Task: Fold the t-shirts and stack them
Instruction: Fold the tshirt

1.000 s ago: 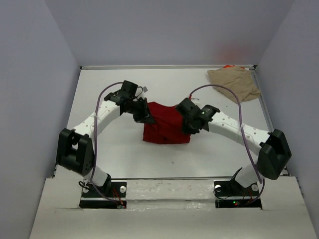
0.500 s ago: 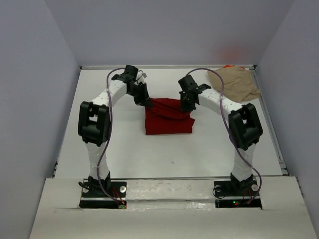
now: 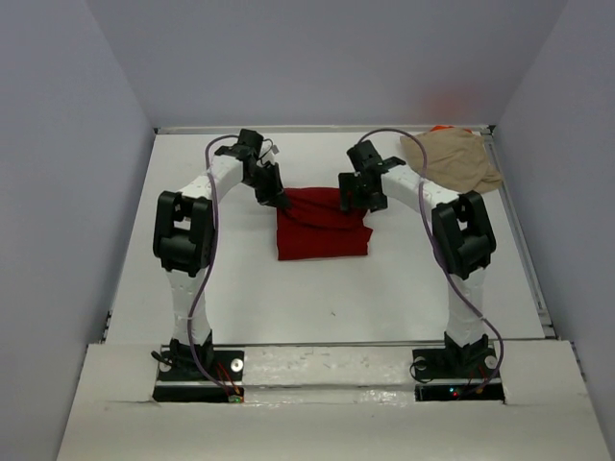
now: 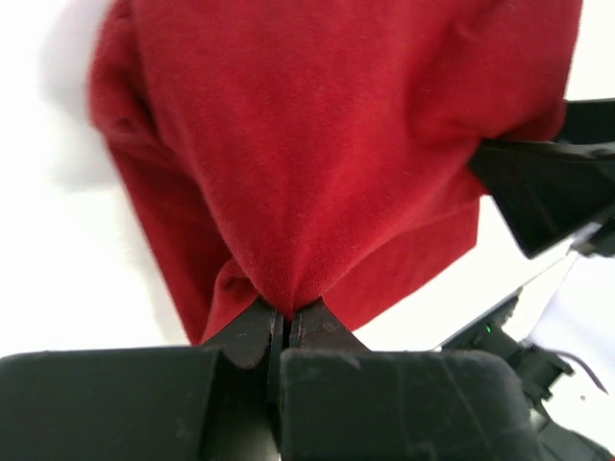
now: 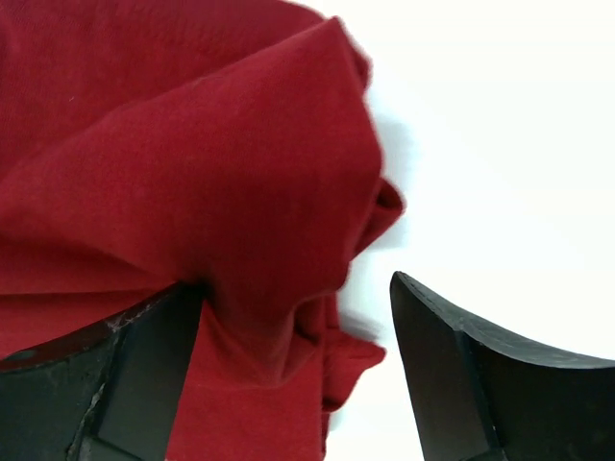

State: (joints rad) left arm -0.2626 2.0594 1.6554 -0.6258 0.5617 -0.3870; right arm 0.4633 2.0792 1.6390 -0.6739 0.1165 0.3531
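The dark red t-shirt [image 3: 322, 230] lies folded in the middle of the table [image 3: 192, 279]. My left gripper [image 3: 281, 200] is at the shirt's far left corner, shut on a pinch of the red cloth [image 4: 317, 144]; in the left wrist view the gripper [image 4: 286, 312] has its jaws tight together. My right gripper [image 3: 354, 200] stands at the far right corner. In the right wrist view that gripper [image 5: 293, 288] is open, with the red shirt [image 5: 192, 173] loose between its jaws and nothing gripped. The tan t-shirt [image 3: 452, 161] lies crumpled at the back right, with an orange sliver [image 3: 441, 128] behind it.
Grey walls enclose the table on three sides. A metal rail [image 3: 514, 211] runs along the right edge by the tan shirt. Both arm bases [image 3: 197, 370] sit at the near edge. In the left wrist view the right gripper's black body [image 4: 548, 192] is close by.
Both grippers carried the red shirt's near edge up and over to the far side, folding it. The right gripper then opened and let the cloth go; the left stays shut.
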